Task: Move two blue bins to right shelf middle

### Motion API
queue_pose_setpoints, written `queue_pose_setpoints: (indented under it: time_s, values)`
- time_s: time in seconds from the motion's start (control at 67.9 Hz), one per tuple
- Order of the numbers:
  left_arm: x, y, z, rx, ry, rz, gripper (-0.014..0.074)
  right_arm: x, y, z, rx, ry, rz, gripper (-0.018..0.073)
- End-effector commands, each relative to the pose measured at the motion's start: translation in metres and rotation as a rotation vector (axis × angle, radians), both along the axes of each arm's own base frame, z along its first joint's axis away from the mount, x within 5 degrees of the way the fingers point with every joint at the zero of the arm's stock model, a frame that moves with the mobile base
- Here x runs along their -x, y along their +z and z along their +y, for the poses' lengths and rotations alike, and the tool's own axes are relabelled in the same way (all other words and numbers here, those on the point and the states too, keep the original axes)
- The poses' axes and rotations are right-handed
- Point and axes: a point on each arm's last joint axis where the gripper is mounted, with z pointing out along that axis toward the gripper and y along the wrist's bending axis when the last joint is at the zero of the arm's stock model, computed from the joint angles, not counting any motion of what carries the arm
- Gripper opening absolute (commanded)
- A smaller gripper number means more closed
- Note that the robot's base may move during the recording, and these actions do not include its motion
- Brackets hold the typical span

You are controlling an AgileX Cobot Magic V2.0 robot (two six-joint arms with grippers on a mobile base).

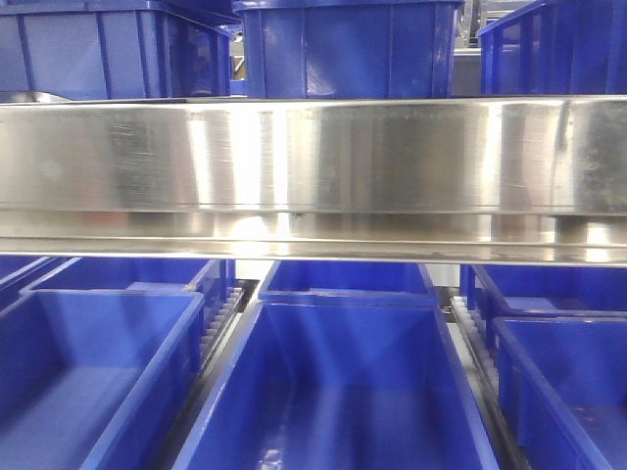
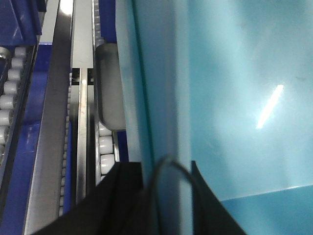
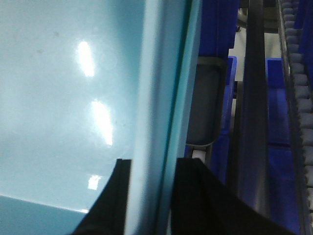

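The left wrist view is filled by a pale sky-blue bin (image 2: pixel 230 98), seen from above into its smooth inside. My left gripper (image 2: pixel 164 169) is shut on that blue bin, one black finger outside its left wall and rim, the other inside. In the right wrist view the pale blue bin (image 3: pixel 58 98) shows the same glossy inside. My right gripper (image 3: pixel 151 164) is shut on its right wall, a finger on each side of the rim. I cannot tell whether both views show one bin. Neither bin nor grippers appear in the front view.
A wide steel shelf beam (image 1: pixel 313 157) crosses the front view. Royal-blue crates stand above it (image 1: pixel 343 44) and below it (image 1: pixel 333 392). White roller tracks (image 2: pixel 105 147) and steel rails run left of the bin. More rollers (image 3: pixel 298 98) and blue crates (image 3: pixel 279 142) lie to its right.
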Motion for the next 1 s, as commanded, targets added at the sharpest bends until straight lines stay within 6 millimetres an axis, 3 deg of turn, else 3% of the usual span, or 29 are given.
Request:
queue_pose_setpoints:
  time_s: [0.0, 0.987]
  values:
    - [0.0102, 0.0187, -0.0013, 0.078, -0.036, -0.082, -0.0111, 0.0024, 0.0116, -0.0034, -0.005, -0.012, -0.076, -0.0154]
    - [0.0084, 0.0222, -0.0022, 0.098, -0.036, -0.121, -0.0111, 0.0017, 0.0131, -0.0031, -0.012, -0.013, -0.093, -0.0154]
